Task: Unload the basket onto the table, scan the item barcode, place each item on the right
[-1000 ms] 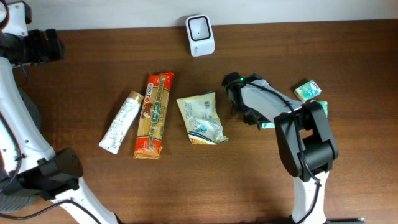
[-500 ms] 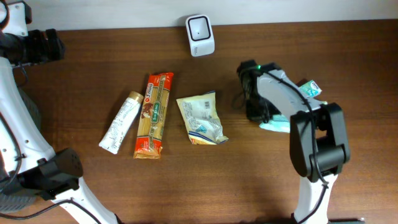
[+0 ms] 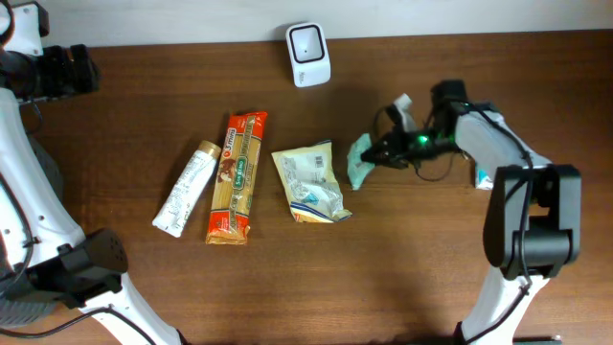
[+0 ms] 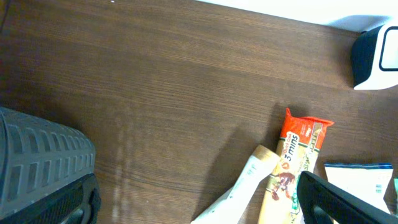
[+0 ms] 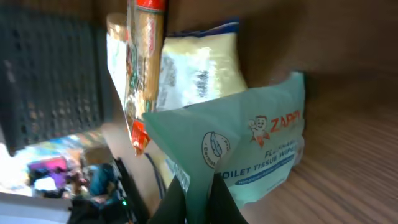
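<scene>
Okay, the wipes packet sits pinched in the right gripper, just below and right of the scanner. Only the right wrist view reads its print, "toilet tissue wipes", with dark fingers clamped on its lower edge. I cannot make out a barcode on it. The left gripper is spread wide well left of the scanner, tips in view. The cream pouch, orange packet and tube lie below the scanner.
</scene>
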You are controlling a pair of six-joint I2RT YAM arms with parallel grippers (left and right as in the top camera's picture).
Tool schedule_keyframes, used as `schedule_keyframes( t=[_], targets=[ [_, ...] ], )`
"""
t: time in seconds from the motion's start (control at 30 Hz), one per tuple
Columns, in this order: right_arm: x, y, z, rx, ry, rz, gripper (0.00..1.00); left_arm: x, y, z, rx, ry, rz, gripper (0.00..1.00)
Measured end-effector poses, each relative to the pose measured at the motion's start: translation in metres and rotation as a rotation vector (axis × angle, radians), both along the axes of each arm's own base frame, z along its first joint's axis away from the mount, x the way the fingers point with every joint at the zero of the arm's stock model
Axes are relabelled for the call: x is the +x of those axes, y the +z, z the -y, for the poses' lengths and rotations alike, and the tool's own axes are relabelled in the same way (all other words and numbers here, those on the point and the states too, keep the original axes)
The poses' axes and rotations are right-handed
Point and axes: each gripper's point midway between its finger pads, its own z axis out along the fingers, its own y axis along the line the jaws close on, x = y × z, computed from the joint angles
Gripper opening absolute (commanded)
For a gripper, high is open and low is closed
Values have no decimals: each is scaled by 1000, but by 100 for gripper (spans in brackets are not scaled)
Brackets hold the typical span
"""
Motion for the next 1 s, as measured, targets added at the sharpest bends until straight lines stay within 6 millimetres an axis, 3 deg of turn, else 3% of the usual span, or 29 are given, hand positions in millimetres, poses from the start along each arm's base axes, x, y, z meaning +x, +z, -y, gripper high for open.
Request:
schedule_keyframes(
  t=[0.07, 0.13, 0.27, 0.33, 0.43, 0.53, 0.57, 0.6, 0.67, 0.73, 0.77, 0.87, 0.93, 1.0],
  targets=[
    [3, -6, 22, 0, -57, -17, 40, 0, 0, 0, 0, 0, 0, 99],
    [9, -18, 52, -82, -120, -22, 56, 0, 0, 0, 0, 0, 0, 99],
    [10, -45, 93, -301, -175, -43, 57, 0, 0, 0, 0, 0, 0, 99],
    [3, -53, 102, -370, -178, -81, 47, 0, 0, 0, 0, 0, 0, 99],
    [-5, -46, 105, -419, -161, -153, 42, 0, 0, 0, 0, 0, 0, 99],
    [18, -19, 85, -444, -120, -62, 42, 0, 0, 0, 0, 0, 0, 99],
    [29, -14, 70, -453, -104, -12, 42, 0, 0, 0, 0, 0, 0, 99],
    [35, -13, 52, -470, -89, 20, 44, 0, 0, 0, 0, 0, 0, 99],
    [52, -16, 23, -529, -130, 71, 61, 0, 0, 0, 0, 0, 0, 99],
    [59, -23, -7, -561, -169, 82, 66, 0, 0, 0, 1, 0, 1, 99],
    [69, -35, -31, -562, -210, 89, 67, 0, 0, 0, 0, 0, 0, 99],
    [60, -67, -55, -591, -229, 12, 65, 0, 0, 0, 0, 0, 0, 99],
    [53, -69, -58, -598, -248, -36, 63, 0, 0, 0, 0, 0, 0, 99],
    [29, -70, -55, -621, -220, -147, 63, 0, 0, 0, 0, 0, -1, 99]
  ],
)
